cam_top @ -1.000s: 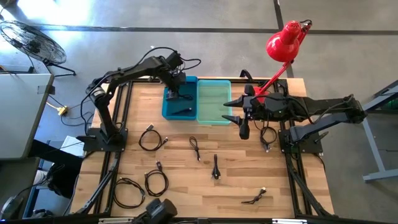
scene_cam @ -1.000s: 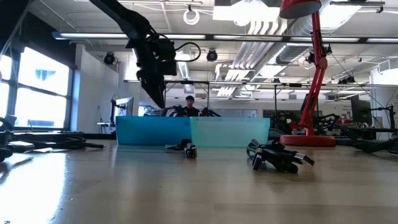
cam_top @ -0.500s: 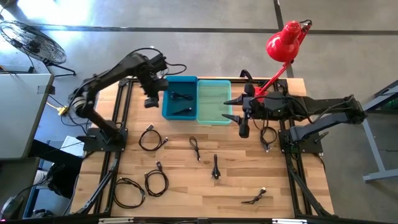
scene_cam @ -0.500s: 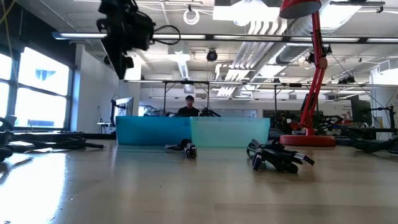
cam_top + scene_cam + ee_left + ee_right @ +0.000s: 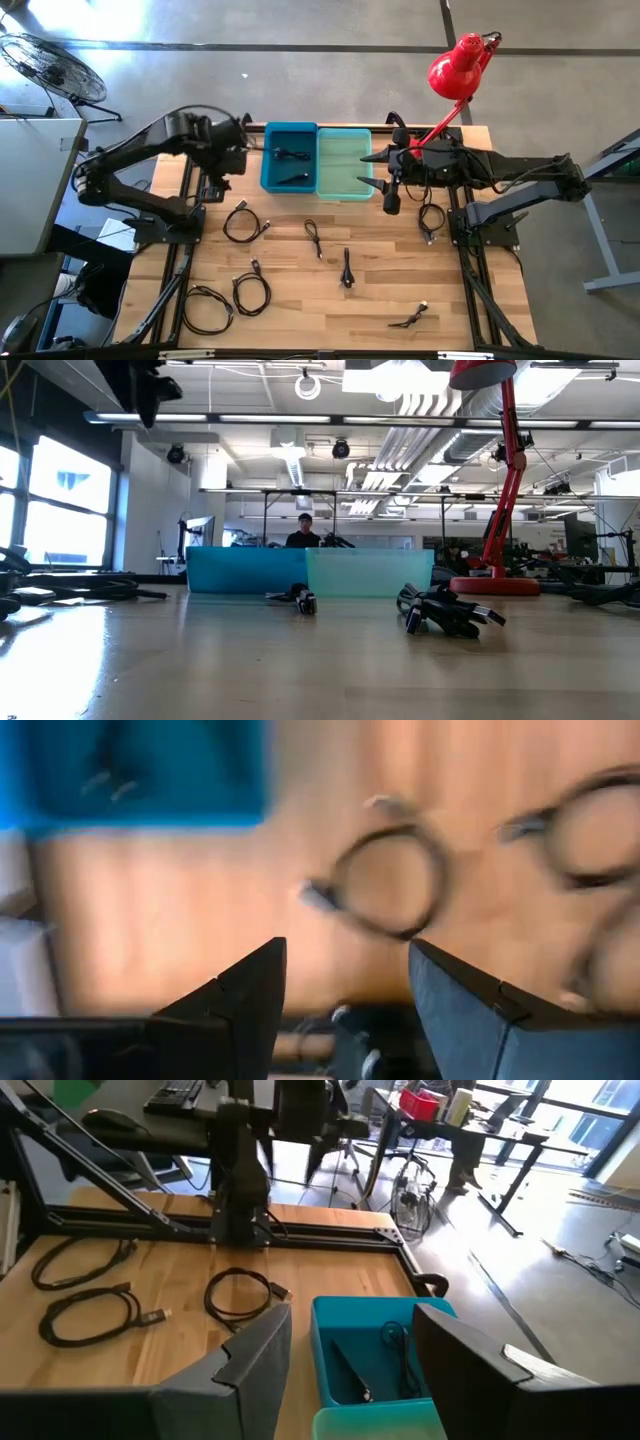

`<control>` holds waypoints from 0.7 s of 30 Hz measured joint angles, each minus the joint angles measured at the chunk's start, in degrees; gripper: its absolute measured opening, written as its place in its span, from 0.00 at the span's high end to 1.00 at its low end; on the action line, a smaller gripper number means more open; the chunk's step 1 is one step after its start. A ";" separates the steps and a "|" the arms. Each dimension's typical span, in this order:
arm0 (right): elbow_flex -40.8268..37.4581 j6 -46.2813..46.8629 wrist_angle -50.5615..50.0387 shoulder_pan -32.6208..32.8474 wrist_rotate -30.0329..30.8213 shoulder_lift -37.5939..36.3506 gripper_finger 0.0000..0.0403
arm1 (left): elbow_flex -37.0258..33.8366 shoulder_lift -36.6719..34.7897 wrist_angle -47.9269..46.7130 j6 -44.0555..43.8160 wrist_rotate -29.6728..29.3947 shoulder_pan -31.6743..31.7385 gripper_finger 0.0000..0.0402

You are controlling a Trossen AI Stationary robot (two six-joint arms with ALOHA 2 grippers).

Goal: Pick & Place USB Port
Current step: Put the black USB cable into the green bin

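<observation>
Several black USB cables lie on the wooden table, among them a coil (image 5: pixel 240 222) and a short one (image 5: pixel 346 268). Two more cables (image 5: pixel 290 155) rest on the floor of the blue bin (image 5: pixel 268 170), which stands beside a teal bin (image 5: pixel 344 163). My left gripper (image 5: pixel 218 180) hangs open and empty in the air left of the blue bin; its wrist view looks down on a coiled cable (image 5: pixel 385 885). My right gripper (image 5: pixel 390 200) is open and empty just right of the teal bin, and its wrist view shows the blue bin (image 5: pixel 430 1380).
A red desk lamp (image 5: pixel 455 70) stands at the far right corner. More cable coils lie near the near left corner (image 5: pixel 205 305) and one near the right arm's base (image 5: pixel 432 218). In the low view a cable bundle (image 5: pixel 445 610) lies in front of the bins.
My left gripper has left its place over the blue bin, rising and swinging toward the table's left edge. Where it hung, a second cable now shows in the blue bin.
</observation>
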 joint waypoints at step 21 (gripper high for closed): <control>0.00 1.74 -1.33 -0.08 -3.85 0.00 0.50 | -43.72 -4.84 28.74 -33.42 3.19 -11.34 0.56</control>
